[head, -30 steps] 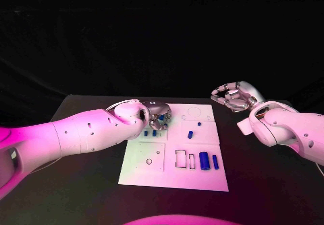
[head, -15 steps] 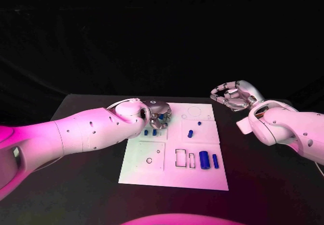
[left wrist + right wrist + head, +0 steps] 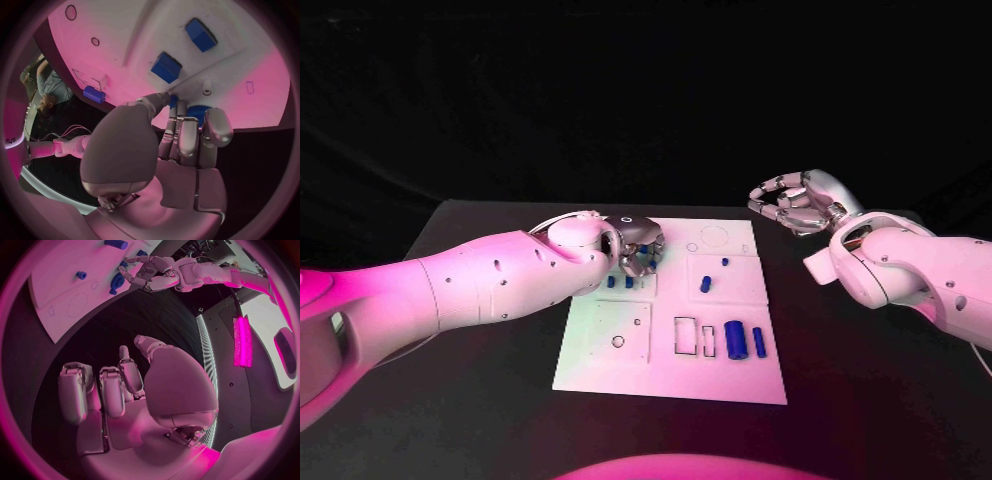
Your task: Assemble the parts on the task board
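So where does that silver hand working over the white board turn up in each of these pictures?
Head view: the left hand hangs over the task board's far left part.
Left wrist view: the same hand rises through the circle's middle, fingertips at a blue part.
Right wrist view: it sits near the rim, by the board's edge.
Shared landmark: the task board.

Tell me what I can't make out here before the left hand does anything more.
- Head view: the silver left hand covers the white task board's far left corner.
- Left wrist view: a small blue ridged part sits behind the fingers; whether they grip it is unclear.
- Head view: the small blue pegs are too small to tell if seated.
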`<act>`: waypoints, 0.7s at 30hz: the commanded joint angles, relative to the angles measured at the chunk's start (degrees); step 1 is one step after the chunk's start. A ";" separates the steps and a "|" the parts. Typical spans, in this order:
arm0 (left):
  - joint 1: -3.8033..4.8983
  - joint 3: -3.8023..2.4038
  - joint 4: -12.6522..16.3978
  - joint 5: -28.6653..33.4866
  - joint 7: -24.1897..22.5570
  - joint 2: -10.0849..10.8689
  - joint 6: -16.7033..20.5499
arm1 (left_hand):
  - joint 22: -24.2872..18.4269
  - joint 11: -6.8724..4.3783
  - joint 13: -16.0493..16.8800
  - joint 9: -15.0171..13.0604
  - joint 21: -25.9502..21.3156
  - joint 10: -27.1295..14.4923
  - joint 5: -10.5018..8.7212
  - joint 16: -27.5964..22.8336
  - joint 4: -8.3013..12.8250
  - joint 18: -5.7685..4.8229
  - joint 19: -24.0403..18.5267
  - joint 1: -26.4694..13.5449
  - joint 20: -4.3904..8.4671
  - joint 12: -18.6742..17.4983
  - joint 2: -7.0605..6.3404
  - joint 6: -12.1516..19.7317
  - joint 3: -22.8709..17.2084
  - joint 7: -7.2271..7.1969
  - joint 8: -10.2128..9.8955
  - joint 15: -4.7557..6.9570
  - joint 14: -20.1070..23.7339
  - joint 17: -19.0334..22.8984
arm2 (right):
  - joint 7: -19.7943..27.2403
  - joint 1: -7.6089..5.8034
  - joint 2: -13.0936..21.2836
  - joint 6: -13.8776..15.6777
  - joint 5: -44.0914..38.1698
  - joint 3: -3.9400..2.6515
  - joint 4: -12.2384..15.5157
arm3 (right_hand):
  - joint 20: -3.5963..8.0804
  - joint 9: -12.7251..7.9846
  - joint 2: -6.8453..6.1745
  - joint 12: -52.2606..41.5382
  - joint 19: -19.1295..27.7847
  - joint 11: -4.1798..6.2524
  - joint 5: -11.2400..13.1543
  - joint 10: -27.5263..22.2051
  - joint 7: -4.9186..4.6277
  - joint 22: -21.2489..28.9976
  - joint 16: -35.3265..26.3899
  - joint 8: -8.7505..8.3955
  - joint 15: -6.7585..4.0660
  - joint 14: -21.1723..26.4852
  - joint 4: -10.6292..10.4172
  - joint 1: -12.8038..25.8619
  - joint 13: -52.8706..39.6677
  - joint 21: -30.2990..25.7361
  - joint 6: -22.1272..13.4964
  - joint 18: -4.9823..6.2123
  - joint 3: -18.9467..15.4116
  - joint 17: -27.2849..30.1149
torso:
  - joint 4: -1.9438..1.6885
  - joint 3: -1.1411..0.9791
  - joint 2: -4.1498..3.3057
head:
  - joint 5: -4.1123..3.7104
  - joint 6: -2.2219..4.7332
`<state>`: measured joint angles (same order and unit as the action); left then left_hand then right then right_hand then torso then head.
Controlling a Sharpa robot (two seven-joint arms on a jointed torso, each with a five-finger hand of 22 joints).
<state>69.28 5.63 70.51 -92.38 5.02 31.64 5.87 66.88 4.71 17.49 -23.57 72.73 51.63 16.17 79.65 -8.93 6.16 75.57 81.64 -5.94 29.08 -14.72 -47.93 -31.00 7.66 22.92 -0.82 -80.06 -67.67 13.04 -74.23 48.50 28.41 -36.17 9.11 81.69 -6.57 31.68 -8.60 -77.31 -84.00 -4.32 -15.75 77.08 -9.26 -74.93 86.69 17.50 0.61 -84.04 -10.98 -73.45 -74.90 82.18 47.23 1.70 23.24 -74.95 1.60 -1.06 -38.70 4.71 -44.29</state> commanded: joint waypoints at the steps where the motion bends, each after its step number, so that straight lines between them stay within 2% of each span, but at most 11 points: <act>1: -0.14 -0.03 -0.07 0.39 -0.30 -0.24 -1.16 | 0.06 0.19 -0.08 0.05 0.20 0.26 -0.15 0.26 0.09 -0.55 0.43 0.66 -0.07 -0.23 -0.12 -0.13 -0.35 0.06 -0.38 -0.01 -0.50 -0.05 | 0.45 0.04 -0.06 -0.29 -0.56 0.00 0.10 | 0.28 0.06 -0.04 0.16 -0.68 -0.08 -0.21 -0.12 0.02 -8.97 -0.25 0.23 -0.40 -3.52 -0.17 0.33 -0.46 -0.24 -0.38 0.53 0.18 -5.25 | -0.01 0.02 0.00 | 0.00 -0.04; 10: -0.32 -0.03 -0.35 0.58 -0.47 -0.38 -1.23 | 0.69 0.03 -0.49 0.32 0.72 0.85 -0.32 0.51 0.27 -0.67 0.77 0.83 -0.05 -0.43 0.13 -0.24 -0.64 -0.02 -0.71 0.10 -0.72 -0.14 | 0.40 0.04 -0.08 -0.37 -0.56 0.00 0.11 | 0.29 0.09 0.00 0.08 -0.73 -0.07 -0.24 -0.01 0.04 -9.02 -0.26 0.31 -0.41 -3.52 -0.18 0.32 -0.55 -0.18 -0.32 0.51 0.23 -5.28 | -0.04 0.00 0.00 | 0.03 -0.17; 13: -0.34 -0.03 -0.42 0.67 -0.51 -0.41 -1.15 | 1.79 -0.42 -0.97 0.51 1.60 2.43 -0.66 1.01 0.94 -0.88 1.39 1.70 0.20 -0.52 1.03 -1.11 -1.54 -0.06 -0.84 0.45 -1.27 -0.66 | 0.39 0.04 -0.09 -0.38 -0.57 0.00 0.12 | 0.29 0.09 0.00 0.08 -0.73 -0.07 -0.24 -0.01 0.04 -9.02 -0.26 0.31 -0.41 -3.52 -0.18 0.32 -0.55 -0.18 -0.32 0.51 0.23 -5.28 | -0.01 0.00 0.04 | 0.07 -0.19; 17: -0.36 -0.03 -0.53 0.77 -0.62 -0.42 -0.37 | 3.43 -0.89 -1.99 0.58 2.94 5.12 -2.62 1.62 2.24 -1.23 2.40 2.85 0.64 -1.55 2.46 -3.36 -3.53 -0.15 -0.89 0.93 -2.14 -1.38 | 0.38 0.04 -0.10 -0.38 -0.60 0.00 0.12 | 0.29 0.10 0.05 0.08 -0.69 -0.06 -0.26 0.00 0.05 -8.97 -0.27 0.34 -0.42 -3.52 -0.20 0.32 -0.55 -0.25 -0.28 0.53 0.26 -5.27 | 0.01 -0.01 0.03 | 0.06 -0.24; 21: -0.37 -0.03 -0.56 1.05 -0.98 -0.39 0.99 | 4.46 -1.04 -2.83 0.63 3.80 7.62 -3.47 1.86 3.73 -1.45 3.00 3.50 0.89 -2.90 3.10 -5.27 -5.44 -0.20 -1.05 1.17 -2.53 -1.56 | 0.38 0.04 -0.11 -0.38 -0.61 0.00 0.09 | 0.29 0.10 0.05 0.08 -0.69 -0.06 -0.26 0.00 0.05 -8.97 -0.27 0.34 -0.42 -3.52 -0.20 0.32 -0.55 -0.25 -0.28 0.53 0.26 -5.27 | 0.04 0.00 0.05 | 0.07 -0.21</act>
<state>69.12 5.49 69.99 -91.96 4.74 31.33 6.28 71.24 3.85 14.69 -22.82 76.29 58.81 12.97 81.27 -5.30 5.25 78.23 84.36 -5.12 26.35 -12.01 -52.90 -36.06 7.45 21.92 0.41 -82.12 -69.18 13.04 -74.23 48.44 28.40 -36.20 9.11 81.72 -6.57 31.72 -8.60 -77.31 -84.00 -4.32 -15.75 77.08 -9.27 -74.91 86.69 17.50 0.61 -84.03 -10.98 -73.45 -74.90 82.18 47.23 1.70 23.24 -74.93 1.60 -1.05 -38.66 4.77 -44.53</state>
